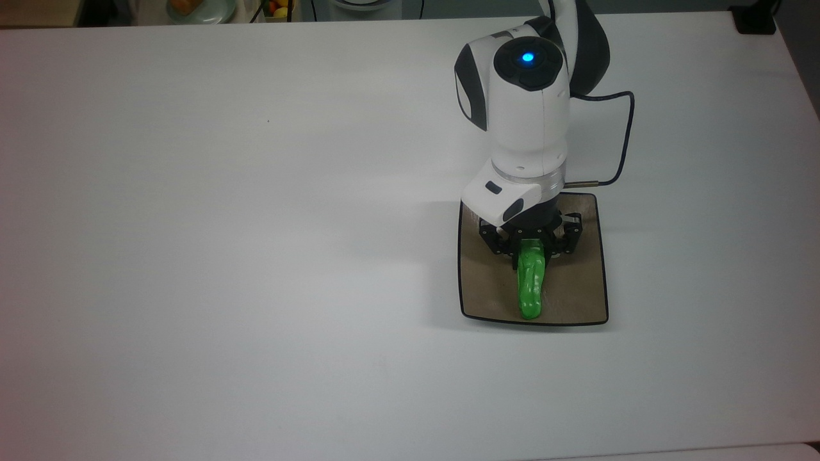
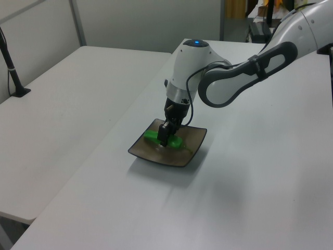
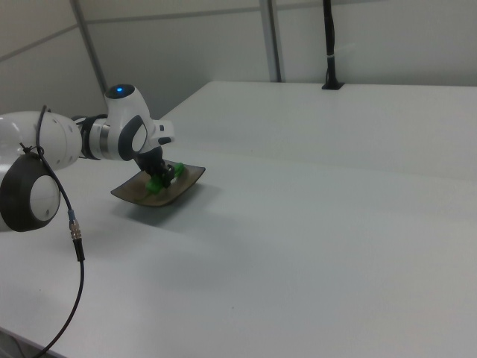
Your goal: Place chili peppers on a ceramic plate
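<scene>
Though it looks light and fairly stiff, the chili pepper (image 1: pixel 530 288) has a bumpy, glossy skin that could slip, so I judge the thick middle of its body the safest place to hold. In the top view the jaws are clenched across its middle, its tip reaching the near rim of the ceramic plate (image 1: pixel 480 282). Lying low over the plate's middle, it seems to touch the glaze. Right above it in the left view, the gripper (image 2: pixel 164 136) points steeply down, the arm arching back over the white surface (image 1: pixel 224 224).
</scene>
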`<state>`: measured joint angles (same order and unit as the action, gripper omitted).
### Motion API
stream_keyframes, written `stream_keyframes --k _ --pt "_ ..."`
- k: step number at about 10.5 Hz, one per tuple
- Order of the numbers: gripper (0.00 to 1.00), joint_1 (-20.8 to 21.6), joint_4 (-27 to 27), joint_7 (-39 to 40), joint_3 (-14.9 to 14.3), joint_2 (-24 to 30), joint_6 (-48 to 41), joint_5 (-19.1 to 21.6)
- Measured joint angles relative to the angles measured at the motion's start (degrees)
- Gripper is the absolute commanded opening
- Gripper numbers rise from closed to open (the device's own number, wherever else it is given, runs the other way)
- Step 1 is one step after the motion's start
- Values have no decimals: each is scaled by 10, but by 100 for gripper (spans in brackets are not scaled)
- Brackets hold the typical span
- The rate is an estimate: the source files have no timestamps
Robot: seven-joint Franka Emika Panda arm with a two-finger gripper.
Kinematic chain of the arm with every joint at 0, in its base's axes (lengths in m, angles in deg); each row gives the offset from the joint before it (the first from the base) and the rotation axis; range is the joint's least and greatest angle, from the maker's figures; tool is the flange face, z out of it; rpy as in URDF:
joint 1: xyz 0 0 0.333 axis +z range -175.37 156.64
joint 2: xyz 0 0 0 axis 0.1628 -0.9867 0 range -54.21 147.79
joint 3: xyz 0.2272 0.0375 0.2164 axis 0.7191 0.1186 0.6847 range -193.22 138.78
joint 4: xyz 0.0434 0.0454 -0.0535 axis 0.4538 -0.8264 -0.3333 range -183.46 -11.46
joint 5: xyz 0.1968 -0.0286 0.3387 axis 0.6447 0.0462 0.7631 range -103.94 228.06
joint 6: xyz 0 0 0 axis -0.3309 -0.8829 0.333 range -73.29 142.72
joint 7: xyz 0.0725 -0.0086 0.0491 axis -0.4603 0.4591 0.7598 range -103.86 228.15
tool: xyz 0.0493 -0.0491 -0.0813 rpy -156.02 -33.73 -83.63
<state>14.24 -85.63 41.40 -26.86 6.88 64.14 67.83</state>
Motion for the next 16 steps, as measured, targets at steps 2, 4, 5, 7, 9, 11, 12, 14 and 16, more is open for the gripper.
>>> stream_keyframes --k 2,4,5,7,9,11,12,14,16 --pt "100 0 0 0 0 0 0 0" --pt "100 0 0 0 0 0 0 0" --pt "100 0 0 0 0 0 0 0" --pt "100 -1 6 0 0 4 0 0" --pt "100 -3 11 0 -1 36 -18 0" --pt "100 -13 12 0 -6 100 -120 0" --pt "100 -24 12 0 -7 132 -174 0" --pt "100 -55 9 0 -8 210 -301 0" --pt "100 -94 -18 4 -9 296 -399 0"
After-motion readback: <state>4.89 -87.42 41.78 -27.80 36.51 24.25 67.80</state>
